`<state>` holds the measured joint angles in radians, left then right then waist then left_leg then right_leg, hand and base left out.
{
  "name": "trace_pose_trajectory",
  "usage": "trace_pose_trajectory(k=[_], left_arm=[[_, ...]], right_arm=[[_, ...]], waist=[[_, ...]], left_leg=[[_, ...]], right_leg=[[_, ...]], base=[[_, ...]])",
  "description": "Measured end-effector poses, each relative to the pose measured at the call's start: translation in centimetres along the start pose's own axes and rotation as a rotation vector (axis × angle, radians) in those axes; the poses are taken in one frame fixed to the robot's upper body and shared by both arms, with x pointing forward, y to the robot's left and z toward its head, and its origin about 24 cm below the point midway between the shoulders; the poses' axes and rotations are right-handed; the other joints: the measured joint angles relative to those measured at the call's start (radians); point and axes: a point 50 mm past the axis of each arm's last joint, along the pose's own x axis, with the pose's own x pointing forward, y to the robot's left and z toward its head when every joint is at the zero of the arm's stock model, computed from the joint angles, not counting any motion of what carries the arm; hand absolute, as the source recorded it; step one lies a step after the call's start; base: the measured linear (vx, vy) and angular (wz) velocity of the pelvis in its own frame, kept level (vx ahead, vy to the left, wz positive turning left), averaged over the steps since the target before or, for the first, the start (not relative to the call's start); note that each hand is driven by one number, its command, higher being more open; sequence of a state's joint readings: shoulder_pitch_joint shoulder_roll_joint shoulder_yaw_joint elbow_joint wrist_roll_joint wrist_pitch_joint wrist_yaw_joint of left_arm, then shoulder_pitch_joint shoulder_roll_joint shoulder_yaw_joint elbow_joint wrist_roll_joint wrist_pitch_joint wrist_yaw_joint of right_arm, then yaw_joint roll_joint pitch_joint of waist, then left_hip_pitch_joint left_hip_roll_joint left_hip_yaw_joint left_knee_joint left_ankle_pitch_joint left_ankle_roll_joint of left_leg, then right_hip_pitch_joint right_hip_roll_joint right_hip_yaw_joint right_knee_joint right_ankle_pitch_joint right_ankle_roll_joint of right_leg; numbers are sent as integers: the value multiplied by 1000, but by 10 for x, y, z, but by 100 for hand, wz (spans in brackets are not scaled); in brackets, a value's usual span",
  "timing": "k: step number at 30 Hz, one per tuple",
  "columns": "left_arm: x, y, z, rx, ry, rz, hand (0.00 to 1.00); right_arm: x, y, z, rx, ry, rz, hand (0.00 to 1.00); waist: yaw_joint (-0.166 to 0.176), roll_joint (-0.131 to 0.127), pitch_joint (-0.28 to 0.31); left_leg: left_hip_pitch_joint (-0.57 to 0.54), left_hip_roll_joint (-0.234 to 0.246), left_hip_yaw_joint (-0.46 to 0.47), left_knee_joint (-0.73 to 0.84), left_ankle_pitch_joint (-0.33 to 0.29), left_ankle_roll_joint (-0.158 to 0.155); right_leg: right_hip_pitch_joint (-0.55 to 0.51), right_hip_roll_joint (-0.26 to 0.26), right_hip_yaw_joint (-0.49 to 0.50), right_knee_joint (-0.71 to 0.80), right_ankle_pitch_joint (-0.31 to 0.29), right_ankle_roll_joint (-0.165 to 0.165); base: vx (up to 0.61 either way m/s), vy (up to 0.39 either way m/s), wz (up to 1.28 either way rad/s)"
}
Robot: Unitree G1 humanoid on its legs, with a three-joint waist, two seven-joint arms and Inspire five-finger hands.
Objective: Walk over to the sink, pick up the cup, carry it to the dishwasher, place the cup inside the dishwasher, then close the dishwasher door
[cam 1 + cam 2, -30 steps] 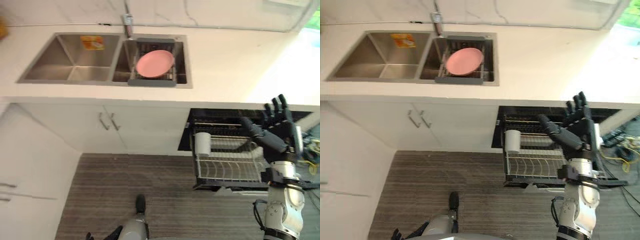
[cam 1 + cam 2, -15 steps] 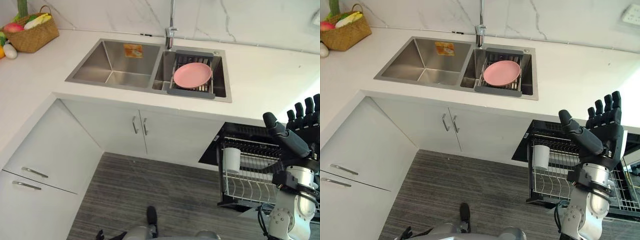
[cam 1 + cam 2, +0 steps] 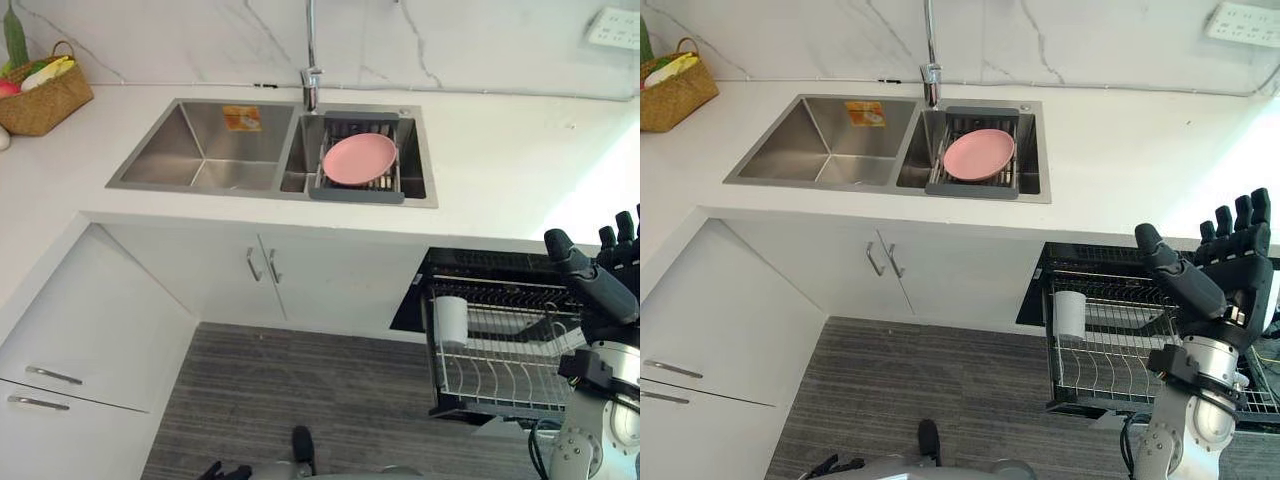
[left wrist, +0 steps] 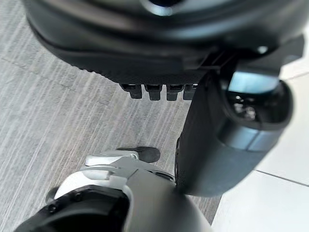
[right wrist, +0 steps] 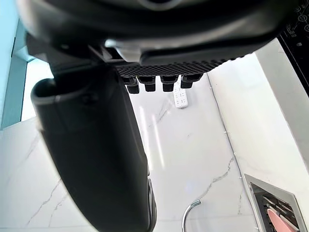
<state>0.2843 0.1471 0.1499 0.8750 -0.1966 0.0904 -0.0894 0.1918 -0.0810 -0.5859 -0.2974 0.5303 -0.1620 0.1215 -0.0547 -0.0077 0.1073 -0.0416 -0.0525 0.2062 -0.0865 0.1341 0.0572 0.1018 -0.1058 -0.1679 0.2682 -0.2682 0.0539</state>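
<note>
white cup (image 3: 451,320) stands in the pulled-out dishwasher rack (image 3: 510,385). right hand (image 3: 1237,272) is up, fingers straight, empty; left hand (image 4: 145,38) hangs loose. closing with the rack out could tip the cup.

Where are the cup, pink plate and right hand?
cup (image 3: 1070,313): right eye view, its white side
pink plate (image 3: 979,154): right eye view, its middle
right hand (image 3: 1240,272): right eye view, its palm
</note>
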Motion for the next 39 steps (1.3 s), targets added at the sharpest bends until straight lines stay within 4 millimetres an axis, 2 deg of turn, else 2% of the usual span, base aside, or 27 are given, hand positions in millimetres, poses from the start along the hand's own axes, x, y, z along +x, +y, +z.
trace_pose_trajectory(k=[1,3,5,6,7,8,9,10,12,13,14,16,17,19,21,22,24,25,27,28,31,32,34,35,36,37,39], left_arm=[[1,-2,2,-3,-8,-3,100],[2,-6,10,-32,-42,-8,100],[3,-9,13,-97,-58,-12,100],[2,-5,12,-143,-67,-1,100],[1,-4,12,-150,-72,4,100],[1,-5,11,-146,-72,1,100],[1,-9,11,-139,-74,-10,100],[2,-11,15,-134,-82,-14,100],[2,-15,20,-163,-126,-20,100],[2,-16,21,-161,-135,-23,100],[3,-22,22,-129,-145,-45,100],[2,-25,23,-71,-158,-52,100],[3,-25,28,-16,-180,-46,100],[4,-24,37,52,-199,-34,100],[5,-22,41,143,-189,-31,100],[6,-23,41,207,-166,-35,100],[7,-25,39,264,-148,-47,100],[7,-24,38,302,-133,-53,100],[8,-24,35,348,-87,-65,100],[9,-24,35,353,-78,-66,100],[10,-28,37,355,-59,-80,100],[10,-29,39,357,-56,-89,100],[9,-26,34,367,-33,-96,100],[9,-20,28,367,-10,-84,100],[9,-24,27,368,-8,-90,100],[9,-26,29,369,-20,-94,100],[10,-33,36,363,-59,-90,100]], right_arm=[[-1,-1,0,-1,4,0,100],[-1,1,0,28,0,24,100],[-1,7,-1,34,4,74,100],[-2,11,-3,40,15,97,100],[-2,13,-2,42,18,112,100],[-3,19,0,44,8,152,100],[-3,25,4,36,-10,189,100],[-3,28,5,25,-17,201,100],[2,38,6,-5,-34,239,100],[4,39,7,-5,-45,239,100],[12,45,9,2,-78,251,100],[20,59,11,30,-110,294,100],[24,66,14,39,-144,330,100],[28,73,18,38,-163,368,100],[29,74,24,29,-186,391,100],[28,76,30,29,-212,402,100],[27,80,38,28,-245,421,100],[26,82,43,26,-272,435,100],[26,83,45,22,-284,446,100],[26,83,45,21,-284,446,100],[26,83,44,18,-280,449,100],[26,82,41,18,-268,452,100],[26,85,34,26,-236,474,100],[25,87,32,30,-225,495,100],[23,88,26,40,-198,501,100],[22,88,24,42,-188,498,100],[21,83,18,30,-144,477,100]], waist=[[0,0,0],[12,6,5],[14,30,27],[13,47,32],[14,54,33],[11,70,28],[1,73,24],[1,67,31],[9,41,71],[16,39,71],[21,53,65],[32,55,60],[32,60,58],[38,40,56],[37,27,47],[26,17,39],[13,12,37],[11,-1,35],[4,-2,24],[2,-2,23],[-11,8,12],[-12,13,14],[-10,4,9],[-16,0,-4],[-8,13,-14],[-2,16,-14],[3,33,-15]], left_leg=[[-11,2,3,20,-12,6],[-121,39,58,231,-118,-18],[-194,138,126,475,-219,-58],[-236,207,140,669,-269,-57],[-244,228,138,716,-281,-63],[-226,227,137,700,-315,-84],[-197,196,138,614,-347,-61],[-188,182,145,593,-331,-64],[-232,172,112,674,-335,-120],[-238,149,70,638,-334,-119],[-254,136,-10,545,-277,-132],[-244,121,-7,566,-284,-92],[-248,120,24,585,-314,-44],[-229,105,73,593,-349,-9],[-190,81,100,580,-382,7],[-141,55,114,532,-393,8],[-83,31,129,469,-393,8],[-24,10,144,417,-398,23],[67,4,156,357,-395,51],[86,6,156,342,-396,52],[130,47,147,299,-394,48],[149,74,145,299,-396,34],[207,92,147,305,-411,-14],[238,91,139,339,-438,-56],[211,122,112,406,-455,-67],[209,121,94,390,-460,-74],[206,143,46,265,-436,-94]], right_leg=[[0,0,0,-2,0,0],[2,7,0,-42,-6,-13],[6,22,9,-37,-7,-24],[14,31,21,-6,-37,-32],[19,33,30,8,-49,-29],[15,33,46,37,-69,-19],[0,22,51,44,-73,-13],[-3,9,54,45,-73,-13],[41,-8,66,-19,-43,-5],[58,-18,65,-35,-40,2],[73,-20,83,-58,-40,3],[88,-35,146,-86,-45,1],[77,-45,191,-85,-51,-2],[70,-74,253,-71,-36,25],[67,-97,282,-28,-29,38],[14,-112,288,109,-21,54],[-89,-121,307,337,24,117],[-189,-137,308,548,98,91],[-309,-134,236,707,67,38],[-328,-129,207,695,53,29],[-407,-64,72,501,15,13],[-427,-25,26,387,19,9],[-409,25,-29,156,134,-43],[-382,33,-31,89,275,-83],[-339,49,-22,47,277,-90],[-320,53,-17,20,281,-88],[-238,71,-33,-60,290,-82]], base=[[-77,-23,-3],[-99,-30,-19],[-99,54,-26],[-79,106,-27],[-59,107,-33],[46,157,-23],[65,164,-15],[85,151,-3],[39,79,0],[34,109,-14],[81,190,-40],[169,255,-58],[198,221,-53],[260,258,-57],[282,193,-37],[331,158,-23],[279,103,-25],[222,73,-29],[345,79,-25],[416,61,-8],[352,-24,0],[443,-119,-6],[392,-119,-8],[440,-93,-13],[431,-112,-16],[318,-120,-19],[211,-121,7]])
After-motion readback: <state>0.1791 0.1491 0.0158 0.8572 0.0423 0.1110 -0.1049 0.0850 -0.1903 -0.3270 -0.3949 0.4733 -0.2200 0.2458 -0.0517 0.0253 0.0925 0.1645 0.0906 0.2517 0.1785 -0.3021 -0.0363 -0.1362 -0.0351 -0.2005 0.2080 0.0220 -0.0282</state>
